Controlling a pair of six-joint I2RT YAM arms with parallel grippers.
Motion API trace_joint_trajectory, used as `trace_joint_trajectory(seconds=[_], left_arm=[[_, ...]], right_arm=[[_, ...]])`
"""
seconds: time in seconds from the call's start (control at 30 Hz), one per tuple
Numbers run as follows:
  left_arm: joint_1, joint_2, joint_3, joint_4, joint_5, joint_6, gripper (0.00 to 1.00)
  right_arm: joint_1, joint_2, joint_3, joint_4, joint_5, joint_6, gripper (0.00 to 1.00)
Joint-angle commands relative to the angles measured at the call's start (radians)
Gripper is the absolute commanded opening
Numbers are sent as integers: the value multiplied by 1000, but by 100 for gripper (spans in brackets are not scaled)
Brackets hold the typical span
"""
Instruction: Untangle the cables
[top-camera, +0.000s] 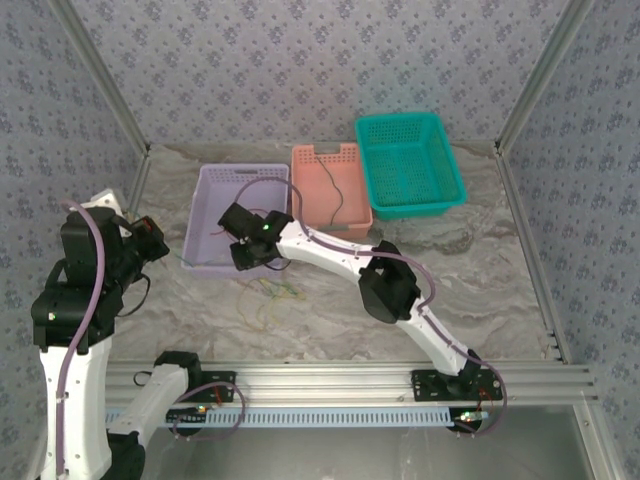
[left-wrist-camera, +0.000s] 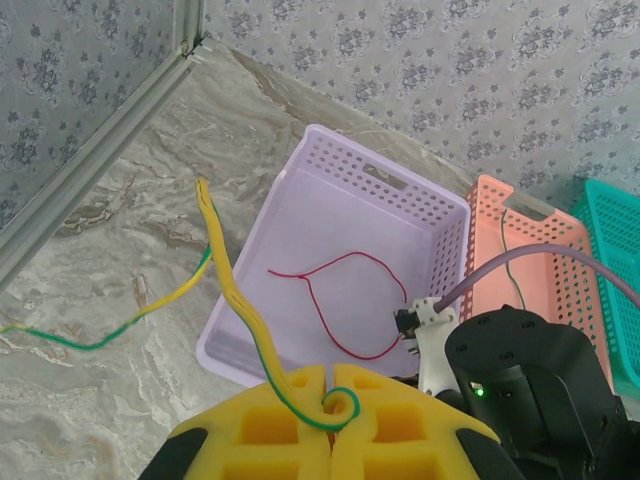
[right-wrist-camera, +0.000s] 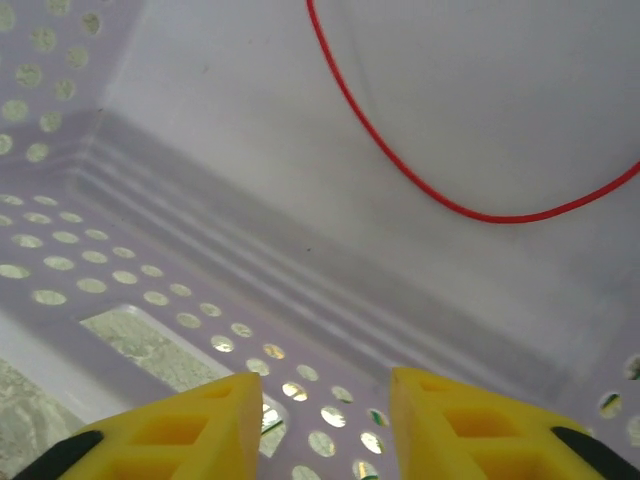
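Left gripper (left-wrist-camera: 330, 388) is holding its fingers pressed together, clamped on the yellow-green cable (left-wrist-camera: 212, 222). The pinch is sitting right at a little curl of the wire. One end is sticking up and away over the worktop (top-camera: 480, 270), while a thinner length is trailing off low to the left across the marble surface.

Over on the other side, the right gripper (right-wrist-camera: 325, 418) is hanging just inside the near wall of the purple basket (left-wrist-camera: 400, 195), fingers standing apart with nothing between them. The red cable (right-wrist-camera: 470, 213) is lying loose on the basket floor beyond those fingers, touching neither one.

So how is the sorting going? The red one is looking done, alone in the purple basket. A black cable (top-camera: 338, 195) is lying in the pink basket (top-camera: 310, 208), so that one is looking sorted too. In the teal basket (top-camera: 410, 165) I am not making out any wire from here.

What is left: a few thin pale strands (top-camera: 275, 290) are lying on the worktop just in front of the purple basket. Whether they are knotted together is too fine to tell. The yellow-green cable in the left fingers is not yet in any basket, so by my reckoning the job is roughly half done.
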Motion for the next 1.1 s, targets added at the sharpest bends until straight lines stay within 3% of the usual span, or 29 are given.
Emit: trace_joint_trajectory(seconds=[0.0,0.17,0.3,0.6,1.07], left_arm=[[6,-11,36,-19,9,7,0],[7,11,41,-10,18,22,0],[6,31,51,3,11,36,0],[6,43,60,10,9,47,0],[7,43,71,8,32,40,0]], right_arm=[[-32,-39,20,7,100,-37,48],[-89,117,231,9,96,-151,57],[-111,226,371,43,-34,-259,59],[-134,317,394,145,-253,-376,57],[-124,406,434,156,-206,-401,55]])
